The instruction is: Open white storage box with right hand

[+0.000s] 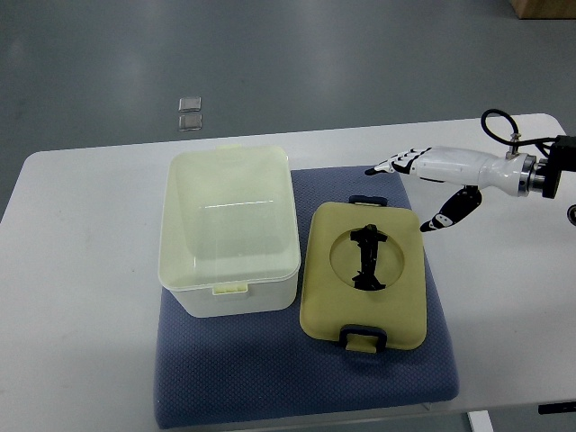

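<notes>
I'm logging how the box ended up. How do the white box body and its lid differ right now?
The white box body is paler and taller, standing open and empty; the lid is yellower, flat, with dark latches and a dark handle in its round recess. The body sits left, the lid right. Both rest on the blue mat.

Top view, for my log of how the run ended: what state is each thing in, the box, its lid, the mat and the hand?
White storage box: open, upright on the blue mat, nothing visible inside.
Lid: off, lying flat on the mat beside the box, apart from it.
Blue mat: spread flat on the white table.
Right hand: open, holding nothing, beyond the lid's far right corner.
</notes>
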{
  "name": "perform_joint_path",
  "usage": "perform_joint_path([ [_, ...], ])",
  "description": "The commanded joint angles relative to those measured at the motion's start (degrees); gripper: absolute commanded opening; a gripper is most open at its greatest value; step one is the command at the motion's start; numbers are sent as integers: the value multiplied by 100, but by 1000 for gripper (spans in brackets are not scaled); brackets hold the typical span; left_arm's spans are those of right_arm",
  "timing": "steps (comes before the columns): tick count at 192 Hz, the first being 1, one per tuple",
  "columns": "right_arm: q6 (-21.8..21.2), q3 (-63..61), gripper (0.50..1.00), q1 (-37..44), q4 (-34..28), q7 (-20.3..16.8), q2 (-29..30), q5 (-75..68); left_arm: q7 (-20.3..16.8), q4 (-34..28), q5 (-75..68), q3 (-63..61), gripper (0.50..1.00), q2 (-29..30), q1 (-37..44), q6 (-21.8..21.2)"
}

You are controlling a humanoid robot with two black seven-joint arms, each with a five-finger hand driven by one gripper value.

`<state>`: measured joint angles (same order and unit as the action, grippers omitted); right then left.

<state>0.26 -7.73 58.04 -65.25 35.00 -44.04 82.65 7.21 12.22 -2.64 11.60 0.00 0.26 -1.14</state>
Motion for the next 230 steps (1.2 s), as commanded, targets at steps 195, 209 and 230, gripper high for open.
perform_joint_path([
  [195,-2179,-4465,932,-1471,2535,-2094,3086,-9777,0,61,0,27,1000,0,0,-1],
  [209,-2267,-4658,930,-1585,2535,-2032,3191,-9777,0,61,0,27,1000,0,0,-1],
  [230,-2258,-4808,930,-1629,2552,-1997,3270,-9777,0,61,0,18,1000,0,0,-1],
])
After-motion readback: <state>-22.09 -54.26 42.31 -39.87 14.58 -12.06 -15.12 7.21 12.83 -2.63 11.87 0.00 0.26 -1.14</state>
